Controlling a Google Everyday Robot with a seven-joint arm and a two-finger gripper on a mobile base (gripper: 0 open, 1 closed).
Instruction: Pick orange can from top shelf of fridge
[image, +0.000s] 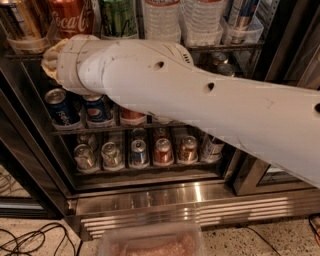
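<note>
The orange can (22, 20) stands at the far left of the top shelf (227, 47) of the fridge (150, 200), in a clear plastic bin; its top is cut off by the picture edge. My big white arm (200, 100) reaches in from the right across the open fridge. My gripper (50, 59) is at the arm's left end, just below the top shelf's front edge, under and slightly right of the orange can. Only its tan wrist end shows.
A red Coca-Cola can (70, 17), a green can (117, 17) and water bottles (162, 17) stand right of the orange can. Pepsi cans (60, 107) stand at the left of the middle shelf and small cans (137, 152) fill the lower one. A dark door frame (30, 165) stands left; cables (30, 240) lie on the floor.
</note>
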